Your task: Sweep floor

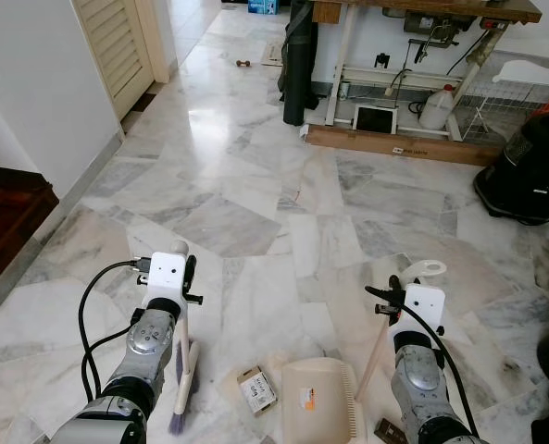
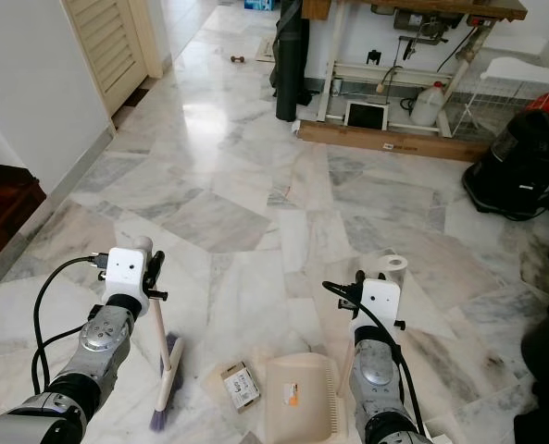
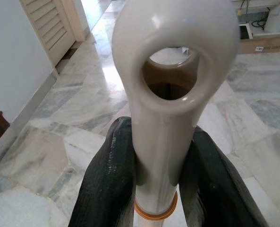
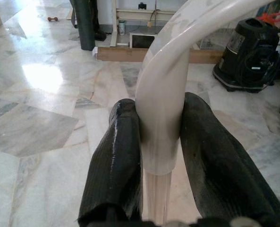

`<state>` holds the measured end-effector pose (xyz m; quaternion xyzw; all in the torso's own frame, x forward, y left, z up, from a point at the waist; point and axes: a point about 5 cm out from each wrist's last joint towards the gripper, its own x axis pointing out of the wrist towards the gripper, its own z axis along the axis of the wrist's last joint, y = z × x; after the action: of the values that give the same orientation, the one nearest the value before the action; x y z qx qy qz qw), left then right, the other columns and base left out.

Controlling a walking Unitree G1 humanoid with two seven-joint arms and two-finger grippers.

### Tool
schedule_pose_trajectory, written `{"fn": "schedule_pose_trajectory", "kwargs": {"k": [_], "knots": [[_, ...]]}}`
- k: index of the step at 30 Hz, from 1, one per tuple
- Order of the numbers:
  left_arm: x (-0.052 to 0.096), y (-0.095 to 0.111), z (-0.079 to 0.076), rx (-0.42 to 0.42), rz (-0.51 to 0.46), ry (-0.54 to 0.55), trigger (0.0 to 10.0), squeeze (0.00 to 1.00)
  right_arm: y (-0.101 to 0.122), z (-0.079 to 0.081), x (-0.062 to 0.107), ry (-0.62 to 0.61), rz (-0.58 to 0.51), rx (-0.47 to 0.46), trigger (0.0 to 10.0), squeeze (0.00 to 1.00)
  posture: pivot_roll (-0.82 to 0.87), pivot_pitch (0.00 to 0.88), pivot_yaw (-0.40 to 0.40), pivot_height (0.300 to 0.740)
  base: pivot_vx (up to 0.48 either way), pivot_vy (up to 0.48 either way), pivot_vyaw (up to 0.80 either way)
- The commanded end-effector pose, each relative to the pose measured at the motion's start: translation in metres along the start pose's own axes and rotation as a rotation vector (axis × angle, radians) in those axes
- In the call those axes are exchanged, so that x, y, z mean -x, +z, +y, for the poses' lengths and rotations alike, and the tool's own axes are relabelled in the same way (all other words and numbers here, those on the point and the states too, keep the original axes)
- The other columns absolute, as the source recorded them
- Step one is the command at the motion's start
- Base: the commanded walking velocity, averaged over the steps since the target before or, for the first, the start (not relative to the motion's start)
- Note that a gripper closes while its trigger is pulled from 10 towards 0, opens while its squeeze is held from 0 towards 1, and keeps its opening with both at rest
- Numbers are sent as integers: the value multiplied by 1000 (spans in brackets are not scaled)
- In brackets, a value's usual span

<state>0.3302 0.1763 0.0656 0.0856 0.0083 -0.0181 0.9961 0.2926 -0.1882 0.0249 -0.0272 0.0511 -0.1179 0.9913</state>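
Note:
My left gripper [image 1: 185,276] is shut on the upper part of a broom's cream handle [image 3: 170,94], just below its hanging loop. The broom's purple bristles [image 1: 179,413] rest on the marble floor by my left side. Shut on the cream grip of a long wooden dustpan handle [image 4: 162,118] is my right gripper [image 1: 396,298]. The beige dustpan [image 1: 316,400] sits on the floor between my arms. A small cardboard box [image 1: 256,388] lies between the bristles and the pan's left edge. A brown scrap [image 1: 390,430] lies right of the pan.
A black vacuum cleaner [image 1: 529,171] stands at the right. Ahead are a workbench with white legs [image 1: 346,55], a wooden plank [image 1: 394,143], a white jug [image 1: 438,108] and a dark upright roll [image 1: 300,65]. A louvred door [image 1: 117,46] and dark wooden furniture [image 1: 6,213] line the left.

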Motion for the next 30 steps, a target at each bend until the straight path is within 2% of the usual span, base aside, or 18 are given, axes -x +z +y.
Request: {"fn": "schedule_pose_trajectory", "kwargs": {"k": [1, 14, 15, 16, 30], "knots": [[3, -8, -2, -6, 49, -11, 10000, 0, 1, -2, -2, -10, 3, 3, 10000, 0, 128, 95, -30, 740, 0, 0, 0], [3, -8, -2, -6, 49, -11, 10000, 0, 1, -2, -2, -10, 3, 3, 10000, 0, 128, 95, -30, 740, 0, 0, 0], [3, -8, -2, -6, 49, -11, 10000, 0, 2, -2, -3, -11, 4, 8, 10000, 0, 0, 0, 0, 740, 0, 0, 0], [2, -7, -1, -9, 47, -12, 10000, 0, 2, -2, -3, -11, 1, 8, 10000, 0, 129, 92, -28, 740, 0, 0, 0], [1, -6, -1, -13, 43, -13, 10000, 0, 3, -2, -3, -10, -8, 6, 10000, 0, 129, 94, -30, 740, 0, 0, 0]]}}
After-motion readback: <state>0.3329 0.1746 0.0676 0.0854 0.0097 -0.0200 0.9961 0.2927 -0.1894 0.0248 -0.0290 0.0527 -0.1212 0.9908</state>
